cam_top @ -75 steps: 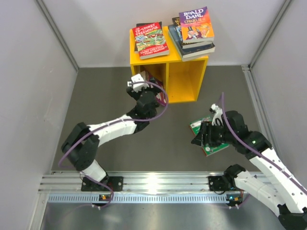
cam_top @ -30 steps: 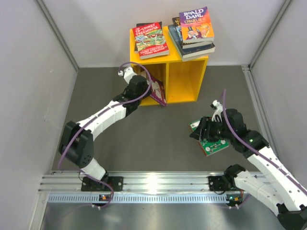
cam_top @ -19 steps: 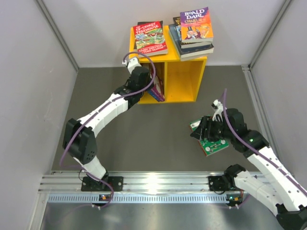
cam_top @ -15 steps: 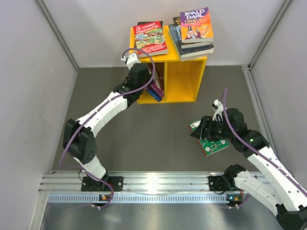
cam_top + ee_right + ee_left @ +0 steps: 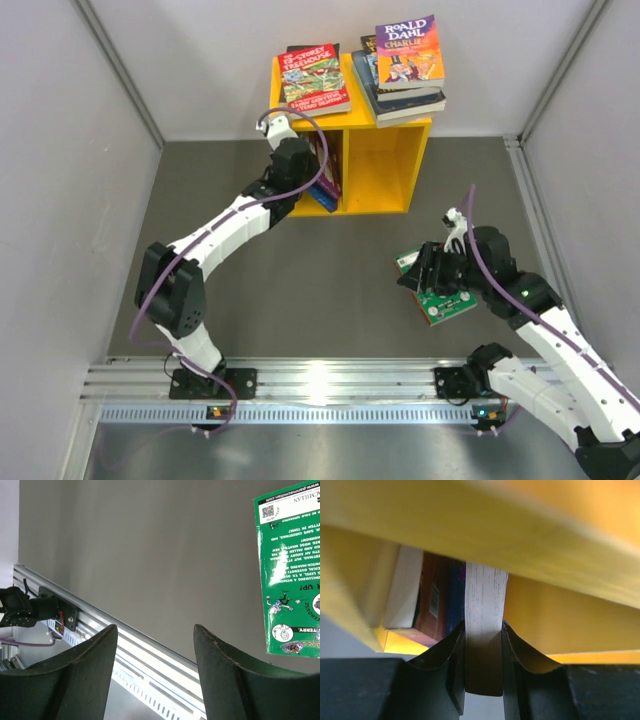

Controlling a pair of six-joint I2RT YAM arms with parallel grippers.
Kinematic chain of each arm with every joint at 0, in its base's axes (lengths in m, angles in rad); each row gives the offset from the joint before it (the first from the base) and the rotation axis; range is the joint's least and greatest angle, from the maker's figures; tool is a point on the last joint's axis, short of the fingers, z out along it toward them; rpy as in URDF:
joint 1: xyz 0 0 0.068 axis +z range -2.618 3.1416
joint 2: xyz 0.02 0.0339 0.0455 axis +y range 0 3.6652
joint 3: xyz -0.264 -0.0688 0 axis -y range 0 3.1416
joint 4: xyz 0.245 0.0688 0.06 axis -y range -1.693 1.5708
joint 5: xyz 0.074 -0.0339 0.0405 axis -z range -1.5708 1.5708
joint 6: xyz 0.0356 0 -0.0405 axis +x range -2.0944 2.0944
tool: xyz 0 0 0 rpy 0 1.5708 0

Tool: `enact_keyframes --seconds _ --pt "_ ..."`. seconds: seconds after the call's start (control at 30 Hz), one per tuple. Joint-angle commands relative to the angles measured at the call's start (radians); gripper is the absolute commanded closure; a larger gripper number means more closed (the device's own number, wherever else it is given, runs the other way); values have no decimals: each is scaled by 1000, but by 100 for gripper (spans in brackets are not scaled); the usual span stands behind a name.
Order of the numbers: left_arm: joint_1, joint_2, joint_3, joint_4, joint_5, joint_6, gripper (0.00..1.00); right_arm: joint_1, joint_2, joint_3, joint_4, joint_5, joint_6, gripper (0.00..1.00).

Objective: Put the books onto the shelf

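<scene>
mostly my left gripper (image 5: 483,626) is buried inside the shelf (image 5: 570,525), pinched narrow on the page edge of a book (image 5: 485,592) whose cover i can't see. other books (image 5: 437,600) stand close beside it, partly cut off. my right gripper (image 5: 155,630) hangs wide and empty, the green book (image 5: 290,575) cropped off to its right.

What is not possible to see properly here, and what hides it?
- Left wrist view: held book shows only its page edge in the left gripper; shelf blurred.
- Top view: that grip hidden by the arm's own wrist.
- Right wrist view: green book cut by the frame edge.
- Top view: lower stacked books covered by the Roald Dahl book.
</scene>
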Motion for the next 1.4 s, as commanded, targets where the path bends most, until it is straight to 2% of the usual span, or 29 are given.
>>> enact_keyframes --seconds 0.0,0.1,0.17,0.23,0.43,0.5,0.63,0.83,0.97,1.0,1.03,1.07,1.13,1.2,1.37 --pt "3 17 26 188 3 -3 100 -12 -29 9 9 -10 6 38" --pt "5 47 46 165 23 -17 99 -12 -35 7 5 -7 8 38" --pt "5 56 47 163 30 -17 95 -13 -40 7 2 -6 9 38" --pt "6 59 49 153 30 -18 83 -13 -43 9 0 -3 12 38" --pt "16 45 54 101 24 -29 62 -15 -47 7 -1 -1 15 38" --pt "19 39 54 84 15 -27 58 -15 -46 7 2 -3 17 38" --pt "28 22 54 50 3 -35 39 -16 -46 1 8 -12 22 38" --pt "31 -2 47 38 -15 -37 36 -15 -50 -1 11 -16 25 38" --pt "31 -31 54 -34 -55 -40 33 -15 -53 2 9 -18 25 38" --pt "31 -47 55 -68 -84 -40 26 -15 -49 4 9 -17 25 38" --pt "31 -56 63 -85 -100 -38 24 -16 -47 6 8 -17 25 38" --pt "31 -64 66 -103 -118 -35 16 -15 -43 7 9 -18 25 38" --pt "33 -91 77 -172 -181 -32 11 -16 -21 15 9 -17 25 38" --pt "37 -129 69 -191 -204 -15 1 -15 12 25 11 -17 26 38" --pt "56 -214 40 -252 -261 26 1 -15 123 42 -12 9 25 37"
